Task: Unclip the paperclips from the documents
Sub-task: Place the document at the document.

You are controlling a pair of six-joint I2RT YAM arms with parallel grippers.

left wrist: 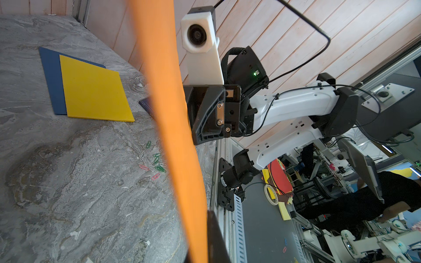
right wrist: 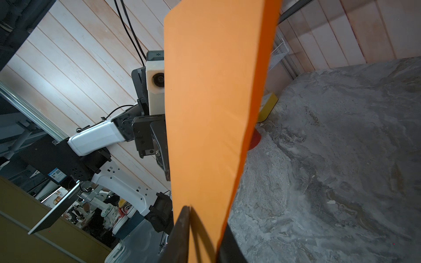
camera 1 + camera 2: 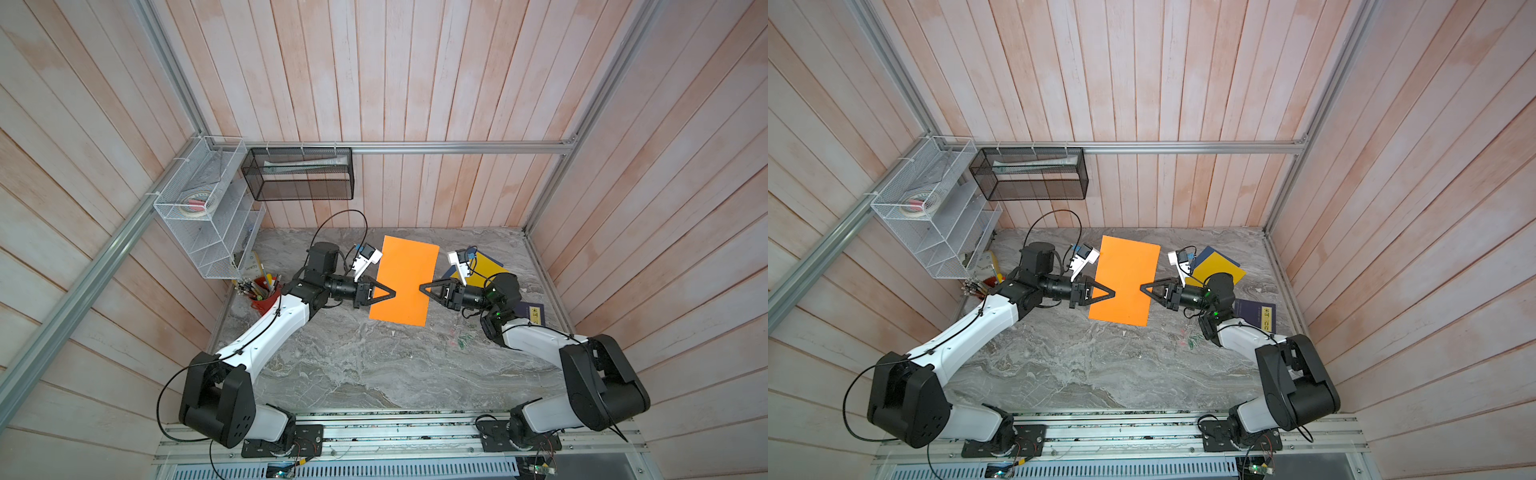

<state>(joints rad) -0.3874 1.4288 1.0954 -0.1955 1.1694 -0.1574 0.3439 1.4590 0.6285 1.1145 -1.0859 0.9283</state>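
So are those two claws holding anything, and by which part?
Only the left one grips the orange sheet, up above the table: the left gripper pinches the middle of one long edge, the right gripper is still closing on the opposite edge.

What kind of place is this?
Probably a robotics lab test cell staged as a desk: left arm and right arm on a rail, with a wire rack and a pen cup.
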